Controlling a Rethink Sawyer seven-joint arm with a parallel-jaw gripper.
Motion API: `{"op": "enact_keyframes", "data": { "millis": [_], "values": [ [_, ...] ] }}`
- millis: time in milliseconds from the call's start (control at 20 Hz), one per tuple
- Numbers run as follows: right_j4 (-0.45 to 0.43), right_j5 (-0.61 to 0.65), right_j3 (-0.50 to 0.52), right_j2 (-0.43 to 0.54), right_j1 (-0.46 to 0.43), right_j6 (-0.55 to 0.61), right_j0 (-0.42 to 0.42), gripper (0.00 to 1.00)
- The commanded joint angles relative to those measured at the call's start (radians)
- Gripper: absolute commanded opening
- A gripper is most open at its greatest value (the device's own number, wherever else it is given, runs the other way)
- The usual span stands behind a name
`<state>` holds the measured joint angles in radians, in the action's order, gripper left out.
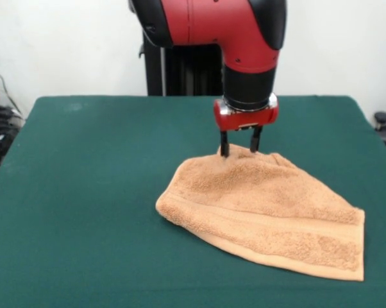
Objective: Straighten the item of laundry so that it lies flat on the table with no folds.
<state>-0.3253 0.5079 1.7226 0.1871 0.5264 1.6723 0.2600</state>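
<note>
Towel: orange-tan terry-cloth hand towel (pixel 270 215), folded, bunched on dark green felt table (pixel 84 192).
Hand: red-and-black hand (pixel 240 151), fingers slightly apart, pinching towel's raised far edge.

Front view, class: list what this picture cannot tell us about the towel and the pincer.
- Pincer: tips visible in front of the towel's raised fold, but grip unclear.
- Towel: underside and folded-under layers hidden by its own top layer.
- Table: near edge cut off by the picture's bottom.

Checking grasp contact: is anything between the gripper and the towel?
Nothing: in the front view the gripper fingertips meet the towel's raised far edge directly.
</note>
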Motion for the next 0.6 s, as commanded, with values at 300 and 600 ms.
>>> {"op": "enact_keyframes", "data": {
  "millis": [300,600],
  "values": [
    [-0.059,-0.015,0.028,0.102,-0.021,-0.041,0.068,1.00],
    [-0.068,-0.014,0.031,0.103,-0.023,-0.024,0.064,1.00]
  ]
}}
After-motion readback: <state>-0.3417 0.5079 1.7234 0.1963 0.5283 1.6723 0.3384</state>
